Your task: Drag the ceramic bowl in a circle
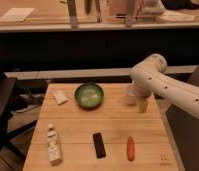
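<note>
Spread wide, holding nothing: gripper (141, 106) over the back right of the wooden table (78, 125). There too, a small white cup (129, 95). At the table's back middle, the ceramic bowl (89, 95): round, glossy green. Back left, a flat white packet (59, 97); along the front, bottle (53, 144), black bar (98, 145), orange stick (130, 148).

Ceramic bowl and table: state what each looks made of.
The ceramic bowl: likely glazed ceramic, glossy green with highlights. The table: apparently light wood, visible plank lines, matte. The gripper hangs by the white cup, right of the bowl.
</note>
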